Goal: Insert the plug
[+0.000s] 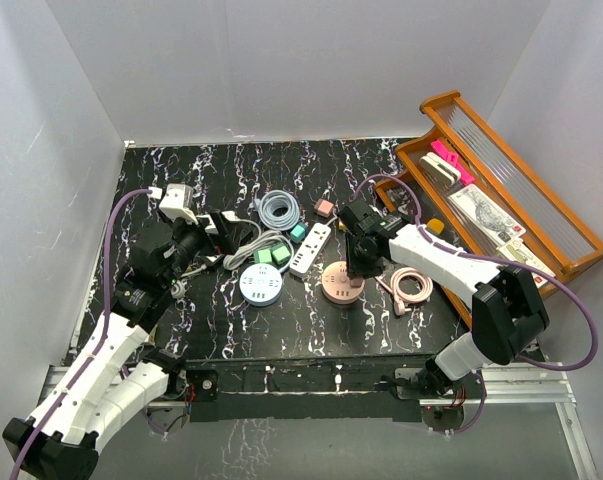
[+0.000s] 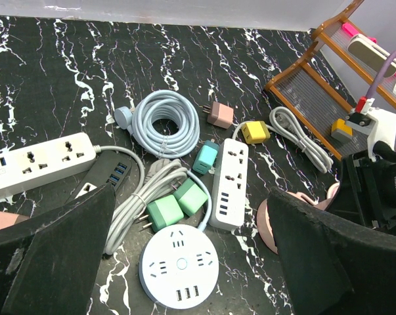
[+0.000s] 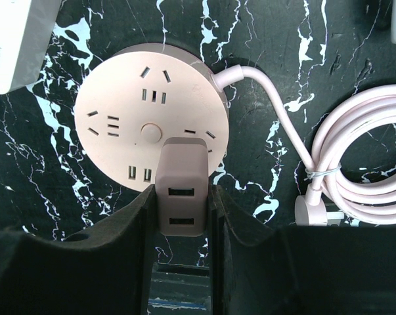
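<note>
Round pink plastic socket hub (image 1: 342, 283) sits between the round white plastic socket hub (image 1: 261, 286) (left) and coiled pink cable (image 1: 409, 287) (right).

text: none legible | white power strip (image 3: 10, 39) — print blurred

Prongs of pink plug (image 3: 180, 177) hidden underneath, white strip (image 3: 14, 39) cut off at edge

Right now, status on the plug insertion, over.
Right gripper shut on mauve square charger plug, at round pink socket hub; seating unclear. Left gripper open, empty. Nothing blocking the hub.
</note>
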`<state>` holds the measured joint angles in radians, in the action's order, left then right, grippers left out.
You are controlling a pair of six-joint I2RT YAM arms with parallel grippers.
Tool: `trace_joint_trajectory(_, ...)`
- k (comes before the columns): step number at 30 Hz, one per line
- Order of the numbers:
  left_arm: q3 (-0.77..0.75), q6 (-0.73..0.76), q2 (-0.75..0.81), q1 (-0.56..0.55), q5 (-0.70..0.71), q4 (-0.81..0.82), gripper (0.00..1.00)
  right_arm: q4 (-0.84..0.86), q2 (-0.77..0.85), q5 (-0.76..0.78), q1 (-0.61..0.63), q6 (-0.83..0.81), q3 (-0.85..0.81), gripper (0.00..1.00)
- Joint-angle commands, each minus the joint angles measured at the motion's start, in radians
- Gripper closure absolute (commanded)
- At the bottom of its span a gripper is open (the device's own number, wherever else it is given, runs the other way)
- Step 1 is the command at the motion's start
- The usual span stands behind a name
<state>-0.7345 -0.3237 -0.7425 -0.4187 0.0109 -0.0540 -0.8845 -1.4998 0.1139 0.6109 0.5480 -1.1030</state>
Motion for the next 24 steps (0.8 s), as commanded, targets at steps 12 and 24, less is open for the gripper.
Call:
trace_joint_trajectory(12,0.01,0.015,0.009,0.003,-0.009,0.017,0.02,0.098,0.028,0.063,-0.003,0.035,0.007,1.0)
trace_joint_trajectory(24,0.01,0.017,0.006,0.003,-0.008,0.017,0.02,0.018,-0.004,0.094,-0.004,0.063,0.007,1.0)
